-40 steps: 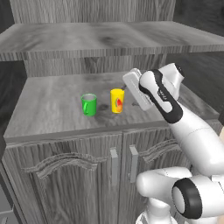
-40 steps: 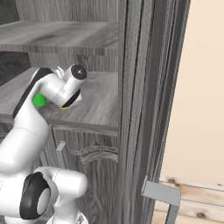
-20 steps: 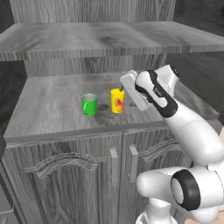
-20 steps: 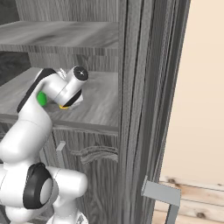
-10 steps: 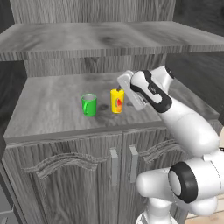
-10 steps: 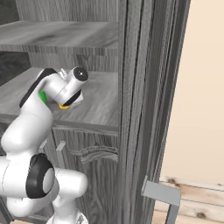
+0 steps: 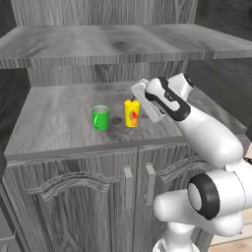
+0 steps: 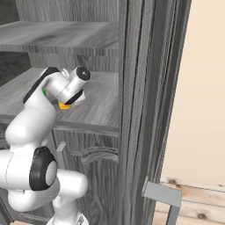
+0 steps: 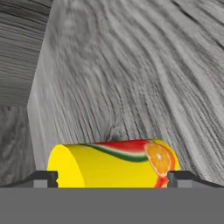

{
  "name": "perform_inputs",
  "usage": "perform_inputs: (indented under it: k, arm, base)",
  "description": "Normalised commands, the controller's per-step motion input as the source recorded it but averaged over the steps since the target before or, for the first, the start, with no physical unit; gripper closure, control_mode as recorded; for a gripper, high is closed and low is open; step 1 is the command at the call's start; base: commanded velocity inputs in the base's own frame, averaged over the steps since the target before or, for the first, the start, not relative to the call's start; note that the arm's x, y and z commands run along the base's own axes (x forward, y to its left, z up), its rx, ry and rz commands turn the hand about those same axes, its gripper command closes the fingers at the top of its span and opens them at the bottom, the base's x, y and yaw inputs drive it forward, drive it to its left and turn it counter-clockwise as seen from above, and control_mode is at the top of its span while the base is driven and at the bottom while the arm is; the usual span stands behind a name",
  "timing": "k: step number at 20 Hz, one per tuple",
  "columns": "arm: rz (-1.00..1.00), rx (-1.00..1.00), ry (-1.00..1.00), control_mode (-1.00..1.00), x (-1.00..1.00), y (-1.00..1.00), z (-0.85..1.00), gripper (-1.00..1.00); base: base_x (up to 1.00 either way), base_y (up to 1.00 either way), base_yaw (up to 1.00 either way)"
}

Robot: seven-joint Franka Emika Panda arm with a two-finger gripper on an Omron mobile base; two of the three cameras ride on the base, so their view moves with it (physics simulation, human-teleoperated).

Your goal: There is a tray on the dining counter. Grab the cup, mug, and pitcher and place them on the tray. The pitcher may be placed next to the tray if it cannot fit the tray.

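The small yellow tapered cup (image 7: 131, 113) with a red-orange mark on its side stands upright on the grey wood-grain desk (image 7: 54, 118), a cabinet top with two panelled doors below and a grey wood-grain shelf (image 7: 98, 44) overhead. In the left base view the small bright green cylindrical mug (image 7: 100, 117) stands just beside the cup at its 9 o'clock, apart from it, both near the front edge of the desk. The white arm reaches in from the 4 o'clock side, and its hand sits close against the cup at the cup's 3 o'clock. In the hand view the cup (image 9: 113, 164) lies across the bottom of the frame, its rim toward 9 o'clock and its fruit-picture mark toward 3 o'clock, and the two dark fingers (image 9: 43, 179) stand spread wide, one at each end of it, the gripper (image 9: 113, 178) straddling the cup; whether the tips touch it I cannot tell. Beyond the cup the bare wood grain of the desk (image 9: 131, 78) runs on toward 12 o'clock. In the right base view a sliver of the yellow cup (image 8: 64, 105) peeks out under the hand, with a tall grey wood-grain cabinet side (image 8: 145, 88) at its 3 o'clock.
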Motion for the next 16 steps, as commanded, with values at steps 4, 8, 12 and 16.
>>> perform_inputs:
  k: [4, 8, 12, 16]
  arm:
    - [0.0, 0.0, 0.0, -1.0, 0.0, 0.0, -0.16, -1.0]
    - [0.0, 0.0, 0.0, -1.0, 0.0, 0.02, -0.2, 1.0]
    - [0.0, 0.0, 0.0, -1.0, 0.0, 0.02, -0.11, 1.0]
    - [0.0, 0.0, 0.0, -1.0, 0.0, 0.0, -0.01, 1.0]
  base:
    - [0.0, 0.0, 0.0]
    - [0.0, 0.0, 0.0]
    - [0.0, 0.0, 0.0]
    - [0.0, 0.0, 0.0]
